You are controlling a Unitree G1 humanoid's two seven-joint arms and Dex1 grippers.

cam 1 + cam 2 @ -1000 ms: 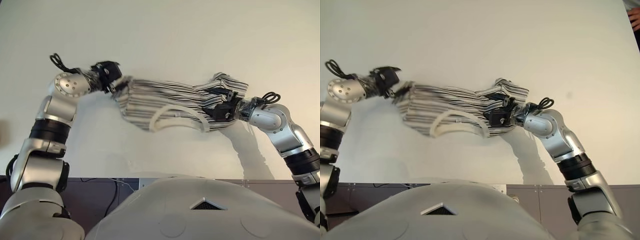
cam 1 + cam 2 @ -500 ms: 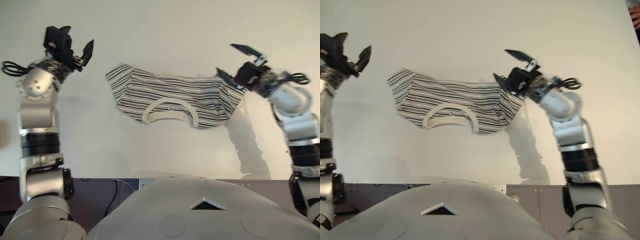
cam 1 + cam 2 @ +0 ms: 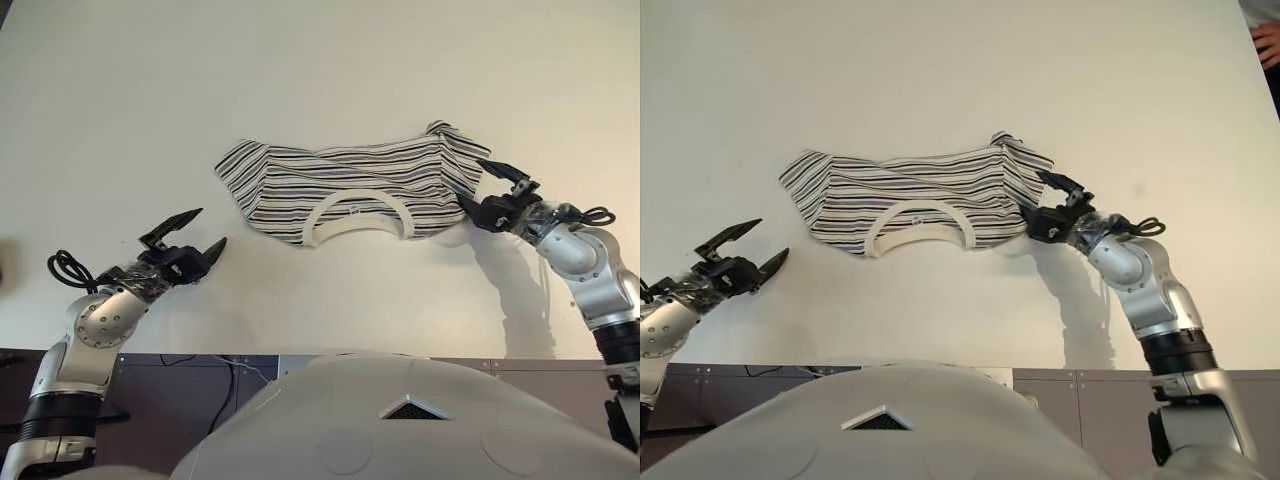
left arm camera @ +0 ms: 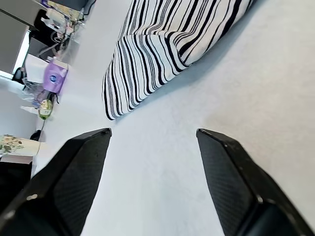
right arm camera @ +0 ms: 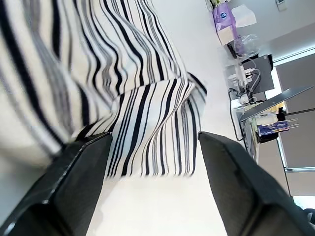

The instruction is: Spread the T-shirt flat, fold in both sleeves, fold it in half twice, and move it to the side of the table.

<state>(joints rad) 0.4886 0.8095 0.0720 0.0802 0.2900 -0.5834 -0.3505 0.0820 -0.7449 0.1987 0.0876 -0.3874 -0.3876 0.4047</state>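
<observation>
**Spread not finished**
T-shirt [image 3: 350, 185] lay rumpled mid-bench [image 3: 400, 60], collar facing the near edge. Right gripper [image 3: 472, 183] sat at its sleeve, jaws released. Left gripper [image 3: 205, 229] was off-cloth, jaws released. Flattening, folds and move pending.

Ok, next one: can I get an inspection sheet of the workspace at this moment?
Surface: white table, plain.
Job's things: striped shirt mid-table, bunched, not yet spread flat, collar toward the robot.
Clutter: nothing seen.
Grippers: left gripper open over the table's near left, apart from the shirt; right gripper open at the shirt's right edge.
Cables: left wrist cable and right wrist cable, black loops clear of the shirt.
Surroundings: purple box among small items on furniture beyond the table.
</observation>
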